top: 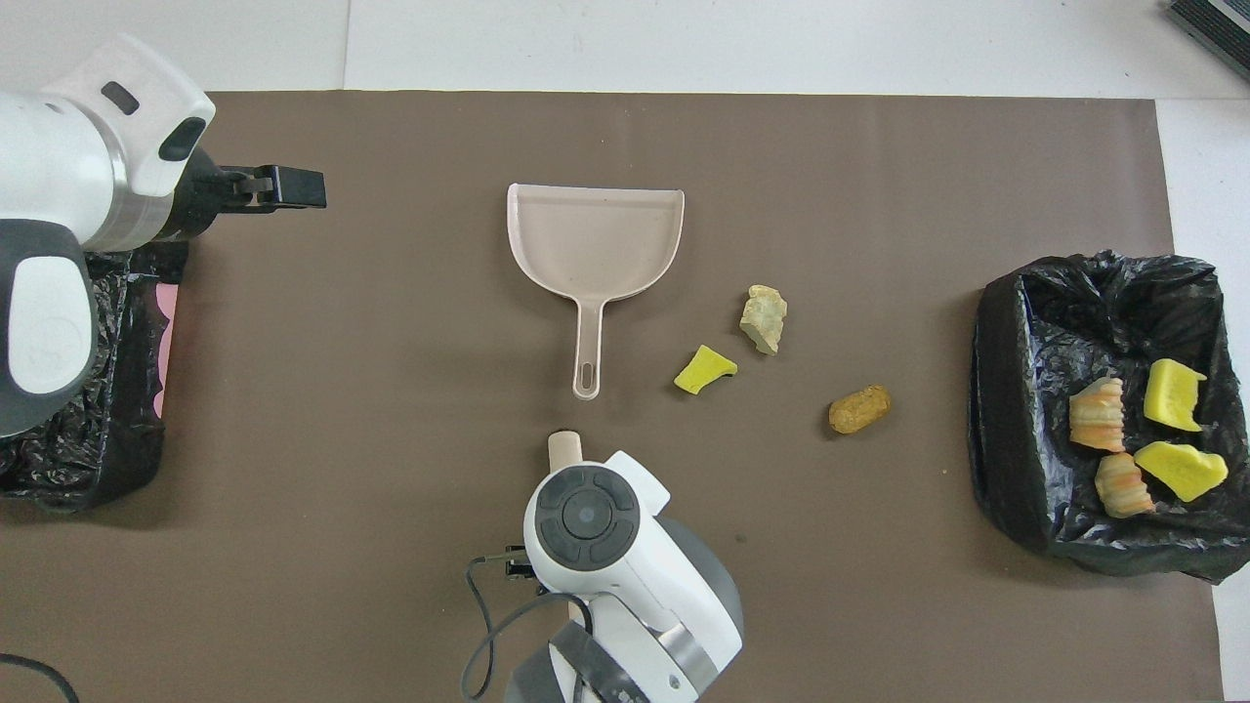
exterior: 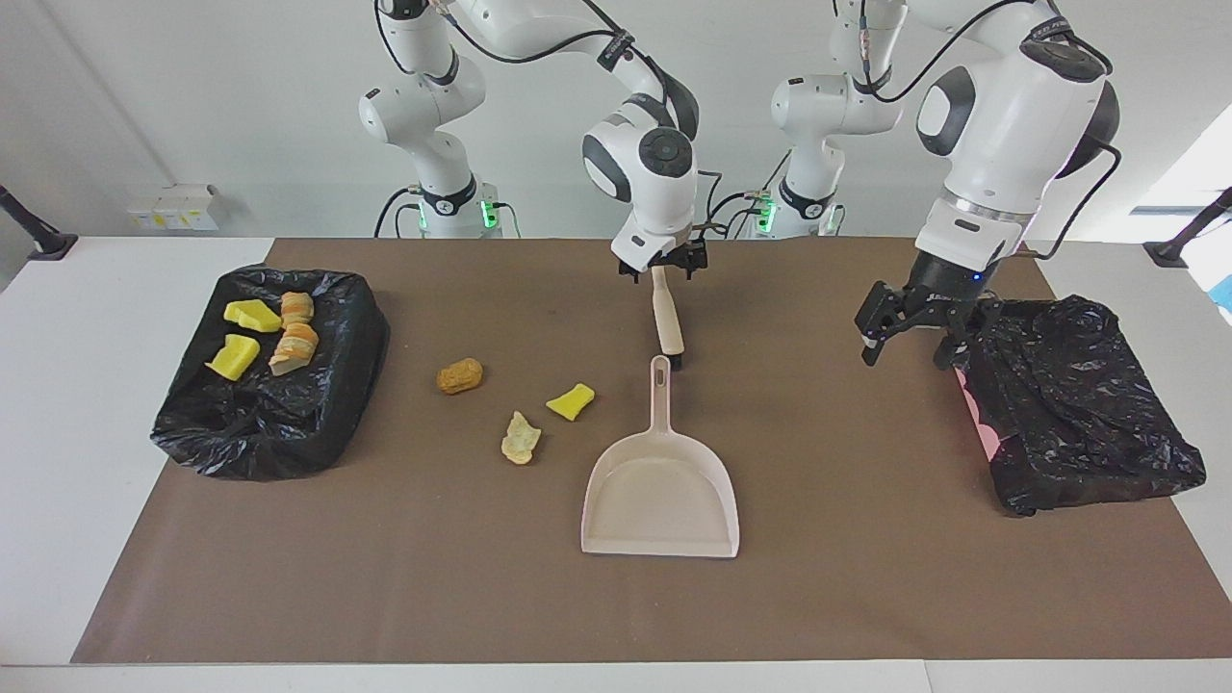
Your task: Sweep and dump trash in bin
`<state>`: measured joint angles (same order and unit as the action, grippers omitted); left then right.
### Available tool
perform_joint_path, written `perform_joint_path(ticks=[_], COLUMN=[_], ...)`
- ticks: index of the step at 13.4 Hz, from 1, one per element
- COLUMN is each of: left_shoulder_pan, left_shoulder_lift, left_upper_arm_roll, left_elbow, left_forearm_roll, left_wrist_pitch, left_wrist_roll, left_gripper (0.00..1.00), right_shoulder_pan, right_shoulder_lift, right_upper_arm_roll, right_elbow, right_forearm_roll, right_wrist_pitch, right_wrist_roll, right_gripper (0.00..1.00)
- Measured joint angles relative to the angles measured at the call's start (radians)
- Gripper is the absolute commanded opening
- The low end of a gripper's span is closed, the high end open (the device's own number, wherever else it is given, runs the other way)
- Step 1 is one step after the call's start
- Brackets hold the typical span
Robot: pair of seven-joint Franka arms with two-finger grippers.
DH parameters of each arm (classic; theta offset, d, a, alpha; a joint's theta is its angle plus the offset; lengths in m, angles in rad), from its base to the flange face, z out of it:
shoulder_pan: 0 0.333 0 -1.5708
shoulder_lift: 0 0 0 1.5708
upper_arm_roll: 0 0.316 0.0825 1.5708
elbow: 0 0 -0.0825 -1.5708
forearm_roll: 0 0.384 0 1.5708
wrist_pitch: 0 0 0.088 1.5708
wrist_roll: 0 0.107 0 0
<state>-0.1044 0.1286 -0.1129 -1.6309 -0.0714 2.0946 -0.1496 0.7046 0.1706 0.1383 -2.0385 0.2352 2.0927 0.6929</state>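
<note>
Brown mat, covering most of the white table. Black-lined bin, left of the facing frame, at the right arm's end: holds four pieces of trash, two yellow sponge chunks and two orange-tan bread lumps. Second black-lined bin, right of the facing frame: only crumpled liner shows inside, with pink at one edge. Left gripper, right of centre in the facing frame, over the mat just beside that second bin, fingers apart, holding nothing. Right gripper, upper centre, open above the beige handle of a brush that lies bristles-down on the mat above the dustpan's handle tip. Dustpan, lower centre, flat on the mat, pan bare, handle toward the robots. Loose trash on the mat, centre-left between dustpan and the filled bin: a brown lump, a pale lump, a yellow chunk.
</note>
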Motion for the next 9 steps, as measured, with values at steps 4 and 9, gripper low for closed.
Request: perform_joint_path(ticks=[4,9], left_shoulder_pan=[-0.127,-0.267], left_shoulder_lift=[0.117,0.251], left_upper_arm_roll=[-0.003,-0.004], left_elbow=[0.055,0.048], left_forearm_roll=[0.000,0.008], left_wrist_pitch=[0.003,0.080], left_wrist_roll=[-0.078,-0.228], left_gripper=[1.00,1.00], right_shoulder_pan=[0.067,0.074], right_shoulder_lift=[-0.047,-0.050], right_upper_arm_roll=[0.000,-0.002], right_elbow=[-0.108,-0.126], right_forearm_roll=[0.013,0.014], right_wrist_pitch=[0.043,0.052], right_wrist_roll=[0.063,0.065], right_gripper=[0.69,0.00])
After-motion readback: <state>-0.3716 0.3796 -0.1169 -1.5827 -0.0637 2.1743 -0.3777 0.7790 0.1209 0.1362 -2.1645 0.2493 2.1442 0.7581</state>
